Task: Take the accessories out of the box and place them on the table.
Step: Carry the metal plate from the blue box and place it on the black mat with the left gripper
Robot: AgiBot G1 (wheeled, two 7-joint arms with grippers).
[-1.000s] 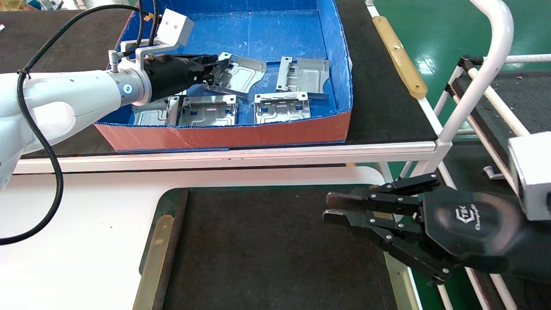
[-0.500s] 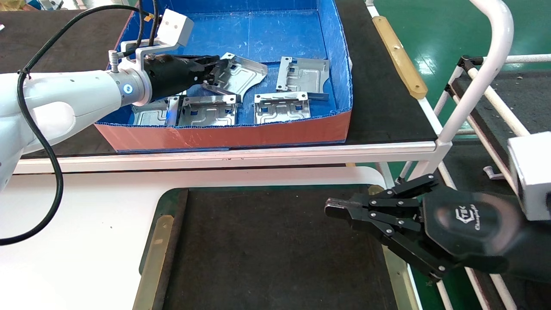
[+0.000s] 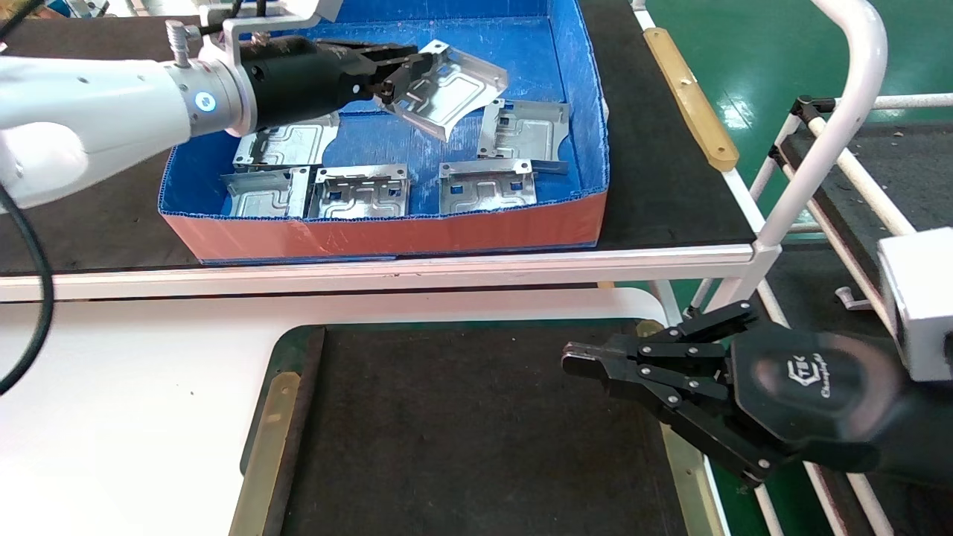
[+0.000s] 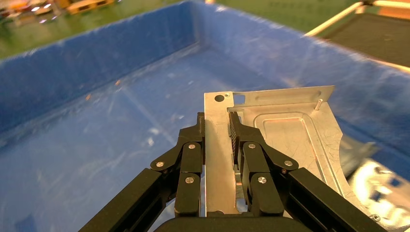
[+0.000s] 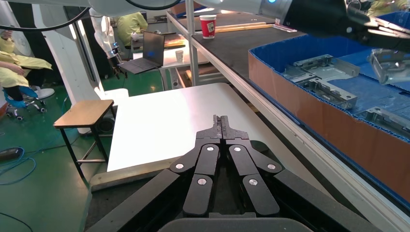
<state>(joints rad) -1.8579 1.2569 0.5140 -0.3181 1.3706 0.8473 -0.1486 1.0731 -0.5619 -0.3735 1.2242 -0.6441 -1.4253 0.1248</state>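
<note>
My left gripper (image 3: 393, 74) (image 4: 216, 126) is shut on the bent edge of one silver accessory plate (image 3: 448, 88) (image 4: 295, 133), holding it tilted in the air above the blue box (image 3: 581, 97). Several more accessories lie flat on the box floor, among them one at the front right (image 3: 488, 186), one at the back right (image 3: 525, 130) and one at the front middle (image 3: 361, 191). The black table mat (image 3: 461, 432) lies in front with nothing on it. My right gripper (image 3: 572, 361) (image 5: 221, 121) hovers shut and empty over the mat's right edge.
The box sits on a wider black surface edged by a white rail (image 3: 387, 268). Its orange-red front wall (image 3: 387, 231) stands between the plates and the mat. Brass strips (image 3: 264, 447) flank the mat. A white tube frame (image 3: 834, 126) rises at the right.
My left gripper has lifted the plate off the box floor, up and towards the back of the box, baring another plate beneath the arm. My right gripper has gone from slightly open to shut.
</note>
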